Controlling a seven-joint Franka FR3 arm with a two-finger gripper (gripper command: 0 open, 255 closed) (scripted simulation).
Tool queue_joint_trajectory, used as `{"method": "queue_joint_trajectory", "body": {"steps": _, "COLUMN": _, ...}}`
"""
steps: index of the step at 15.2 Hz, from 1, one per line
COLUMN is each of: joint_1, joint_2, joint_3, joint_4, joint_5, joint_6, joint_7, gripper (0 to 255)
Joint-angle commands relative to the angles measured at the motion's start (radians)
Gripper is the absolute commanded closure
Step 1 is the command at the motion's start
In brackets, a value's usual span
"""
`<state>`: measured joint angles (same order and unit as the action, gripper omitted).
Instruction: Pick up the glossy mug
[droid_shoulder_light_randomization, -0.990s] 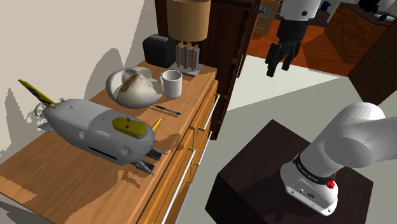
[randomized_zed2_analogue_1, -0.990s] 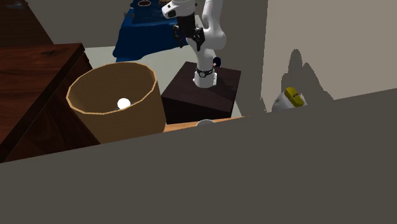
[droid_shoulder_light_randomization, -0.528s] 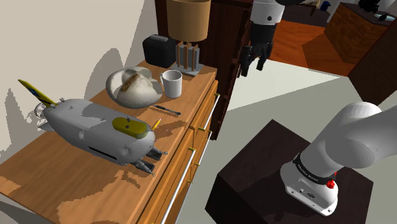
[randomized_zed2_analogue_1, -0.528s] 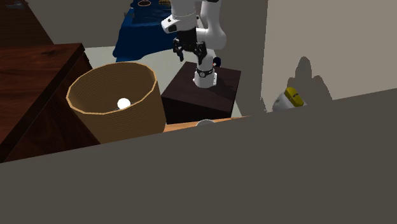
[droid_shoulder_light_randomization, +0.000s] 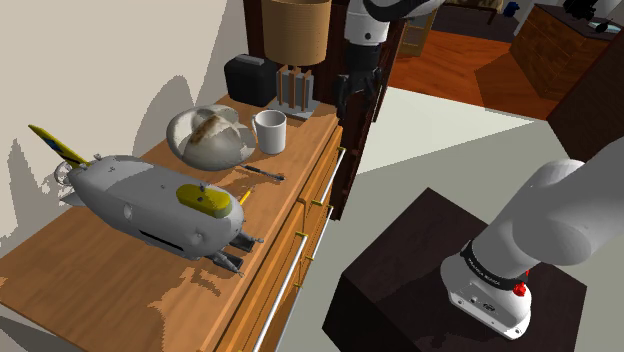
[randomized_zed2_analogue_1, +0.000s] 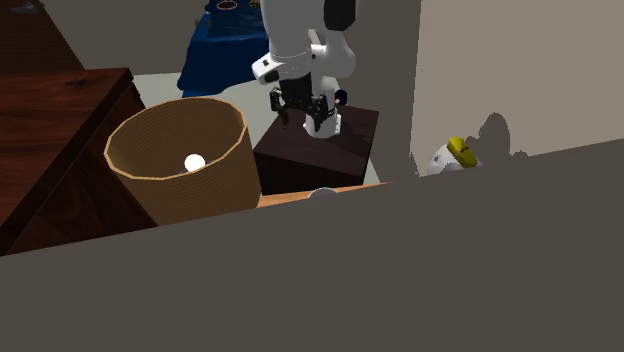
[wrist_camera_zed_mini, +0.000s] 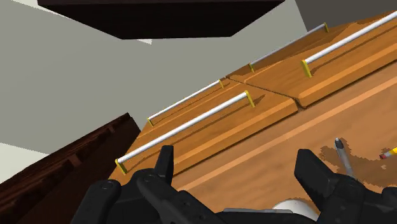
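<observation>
A: Up at the top middle of the shoulder view, beside the dark wooden cabinet (droid_shoulder_light_randomization: 335, 30), are those the jaws?

B: Yes. They are black and point down from the white arm (droid_shoulder_light_randomization: 375, 15), over the far right corner of the desk (droid_shoulder_light_randomization: 120, 270). They touch nothing.

A: Released or clenched?

B: Released. The wrist view has the two black fingers (wrist_camera_zed_mini: 162, 170) standing well apart, with bare wood and the desk's drawer fronts (wrist_camera_zed_mini: 254, 118) beyond them (white bar handles on yellow posts).

A: And the mug?

B: The white mug (droid_shoulder_light_randomization: 270, 131) stands upright on the desk, above and left of the shoulder view's centre. It is below and left of the jaws and apart from them.

A: What's around it?

B: A pale, lumpy bowl (droid_shoulder_light_randomization: 207, 137) sits just beside it on the left. A lamp (droid_shoulder_light_randomization: 296, 45) with a woven shade stands behind it, and a black box (droid_shoulder_light_randomization: 250, 76) is left of the lamp's base. Lower in the frame lie a dark pen (droid_shoulder_light_randomization: 262, 173) and a yellow pencil (droid_shoulder_light_randomization: 243, 194), then a big grey submarine model (droid_shoulder_light_randomization: 150, 200) with a yellow hatch.

A: Anything between the fingers?

B: A white sliver (wrist_camera_zed_mini: 294, 207) close to the hand. I cannot tell whether it is the mug's rim.

A: The second exterior view?

B: It looks down into the lamp's shade at centre left, with the arm at top centre above its dark stand (randomized_zed2_analogue_1: 340, 150).
</observation>
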<state>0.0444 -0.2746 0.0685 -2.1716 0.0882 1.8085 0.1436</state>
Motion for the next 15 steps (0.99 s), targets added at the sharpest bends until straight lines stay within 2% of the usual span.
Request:
{"method": "queue_joint_trajectory", "body": {"steps": 1, "joint_1": 0.006, "joint_2": 0.081, "joint_3": 0.01, "joint_4": 0.06, "joint_5": -0.001, "joint_6": 0.028, "joint_7": 0.006, "gripper": 0}}
{"method": "queue_joint_trajectory", "body": {"steps": 8, "joint_1": 0.03, "joint_2": 0.339, "joint_3": 0.04, "joint_4": 0.297, "joint_5": -0.017, "joint_6": 0.072, "joint_7": 0.036, "gripper": 0}}
{"method": "queue_joint_trajectory", "body": {"steps": 15, "joint_1": 0.063, "joint_2": 0.592, "joint_3": 0.057, "joint_4": 0.586, "joint_5": -0.048, "joint_6": 0.056, "joint_7": 0.065, "gripper": 0}}
